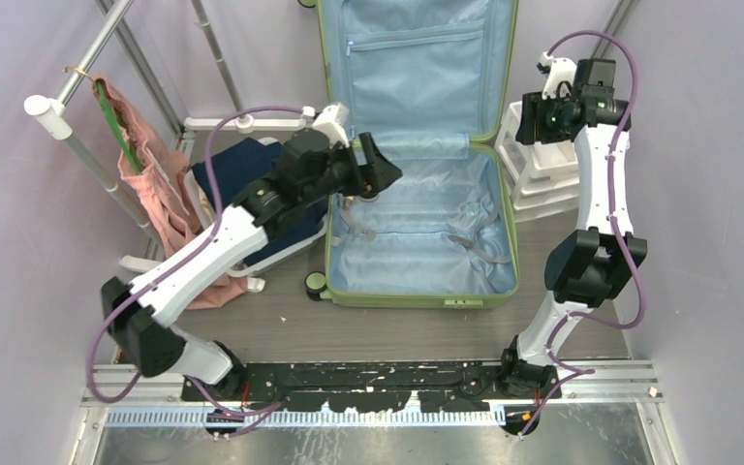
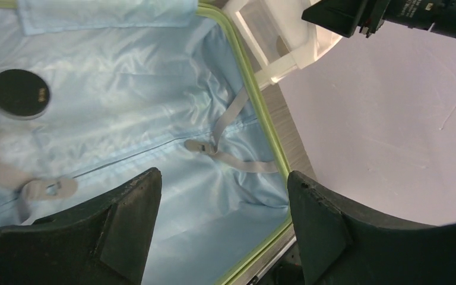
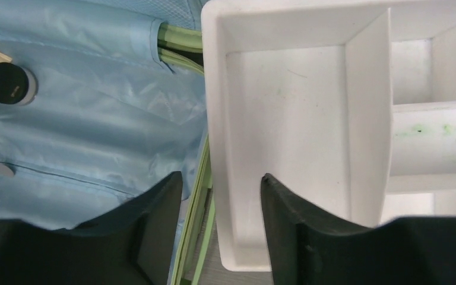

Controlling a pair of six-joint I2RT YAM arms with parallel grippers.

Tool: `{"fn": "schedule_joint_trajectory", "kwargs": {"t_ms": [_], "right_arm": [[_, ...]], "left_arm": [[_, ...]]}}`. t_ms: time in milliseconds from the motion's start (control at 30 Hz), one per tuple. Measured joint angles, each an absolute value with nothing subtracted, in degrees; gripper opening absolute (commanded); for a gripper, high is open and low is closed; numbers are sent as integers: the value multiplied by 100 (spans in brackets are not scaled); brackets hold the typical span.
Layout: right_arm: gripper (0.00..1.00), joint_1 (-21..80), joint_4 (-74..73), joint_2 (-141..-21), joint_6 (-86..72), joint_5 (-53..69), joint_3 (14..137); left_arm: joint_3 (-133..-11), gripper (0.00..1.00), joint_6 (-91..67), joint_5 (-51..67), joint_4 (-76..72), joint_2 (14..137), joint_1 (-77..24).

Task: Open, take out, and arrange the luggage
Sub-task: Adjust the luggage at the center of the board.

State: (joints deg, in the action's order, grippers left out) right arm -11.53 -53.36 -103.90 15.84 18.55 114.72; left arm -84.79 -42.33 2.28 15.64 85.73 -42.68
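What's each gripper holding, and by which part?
Nothing held: left gripper open over the luggage lining, right gripper open above the white drawer unit.

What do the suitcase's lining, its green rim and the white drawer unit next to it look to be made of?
Lining: thin woven synthetic, likely nylon or polyester; pale blue, sheeny, creased. Green rim: hard plastic, smooth, probably moulded. Drawer unit: rigid white plastic, semi-gloss, scuffed with green marks.
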Motion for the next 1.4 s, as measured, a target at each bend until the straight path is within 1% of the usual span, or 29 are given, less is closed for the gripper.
{"fn": "schedule_joint_trajectory", "kwargs": {"t_ms": [67,133,333,433,467,533,633,900,1133,1400], "right_arm": [[40,-1079,-5358,-10438,1634,1699,11458],[33,-1011,-5371,-10468,1682,1570,11441],[32,-871,-5376,-10541,1715,1288,11360],[22,-836,-5360,-10602,1734,1170,11303],[16,-834,-5349,-10613,1750,1129,11275],[8,-834,-5286,-10613,1800,1076,11216],[2,-834,-5157,-10597,1831,987,11163],[1,-832,-5153,-10357,1946,762,10989],[1,-897,-5207,-10103,1942,602,10989],[1,-917,-5498,-9959,1920,565,11015]], "left_arm": [[-8123,78,-4167,115,1564,8141,-4226],[-7776,79,-4143,3,1570,7804,-4211],[-7107,80,-4108,-255,1667,7308,-4158],[-6989,80,-4069,-327,1664,7153,-4093],[-6980,80,-4042,-342,1664,7116,-4069],[-6980,81,-4010,-349,1638,7059,-4027],[-6980,83,-3983,-346,1601,7035,-3957],[-6980,89,-3944,-198,1441,7043,-3682],[-6980,89,-4060,309,1135,7234,-3356],[-6984,90,-4193,687,1015,7417,-3245]]}}
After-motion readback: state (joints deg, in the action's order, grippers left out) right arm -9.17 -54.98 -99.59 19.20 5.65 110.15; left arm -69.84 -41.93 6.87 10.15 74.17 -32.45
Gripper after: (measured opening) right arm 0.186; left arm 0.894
